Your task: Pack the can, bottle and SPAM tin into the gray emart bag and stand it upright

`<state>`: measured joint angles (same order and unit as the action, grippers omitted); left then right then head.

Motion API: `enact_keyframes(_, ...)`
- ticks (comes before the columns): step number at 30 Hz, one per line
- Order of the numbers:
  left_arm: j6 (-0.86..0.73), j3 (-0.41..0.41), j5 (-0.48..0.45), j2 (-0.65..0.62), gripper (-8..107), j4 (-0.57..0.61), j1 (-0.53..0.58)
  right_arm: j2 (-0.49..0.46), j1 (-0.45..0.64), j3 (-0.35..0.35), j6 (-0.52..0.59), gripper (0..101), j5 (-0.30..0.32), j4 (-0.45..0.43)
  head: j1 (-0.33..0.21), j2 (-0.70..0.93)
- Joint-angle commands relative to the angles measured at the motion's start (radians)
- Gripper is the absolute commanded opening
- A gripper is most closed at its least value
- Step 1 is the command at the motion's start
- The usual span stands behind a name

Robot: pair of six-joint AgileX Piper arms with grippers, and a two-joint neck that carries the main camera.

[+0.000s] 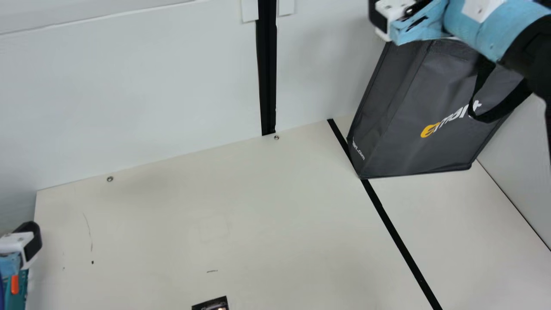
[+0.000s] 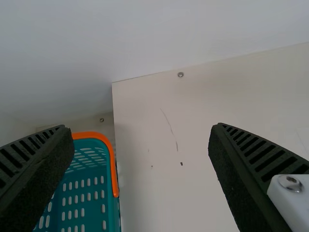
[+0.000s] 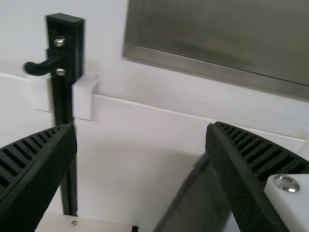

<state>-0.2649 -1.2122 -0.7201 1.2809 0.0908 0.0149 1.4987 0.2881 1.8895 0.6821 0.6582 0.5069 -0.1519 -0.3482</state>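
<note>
"Right claw (image 1: 378, 18)?"
"One, main view, one o'clock; fingers spread wide."
"Left claw (image 1: 32, 239)?"
"One, eight o'clock; likewise wide."
"Gray emart bag (image 1: 426, 150)?"
"One, upright on cream table (image 1: 258, 206), two o'clock; black strap (image 1: 490, 117) hanging."
"Sundries?"
"Basket (image 1: 21, 290), teal, orange-trimmed, eight o'clock. Dark printed item (image 1: 211, 304), partly visible, seven o'clock."
</note>
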Motion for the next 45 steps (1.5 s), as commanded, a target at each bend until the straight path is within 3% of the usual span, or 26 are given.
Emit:
enact_keyframes(1, 0.000, 0.000, 0.000, 0.000, 90, 0.000, 0.000, -0.013, -0.047, -0.030, -0.009, 95, -0.002, -0.013, -0.023, -0.001)
enact_keyframes(22, 0.000, 0.000, 0.000, 0.000, 90, 0.000, 0.000, -0.167, -0.325, -0.368, -0.102, 95, -0.031, -0.146, -0.023, -0.001)
enact_keyframes(45, 0.000, 0.000, 0.000, 0.000, 90, 0.000, 0.000, -0.278, -0.425, -0.620, -0.174, 95, 0.019, -0.189, -0.023, -0.001)
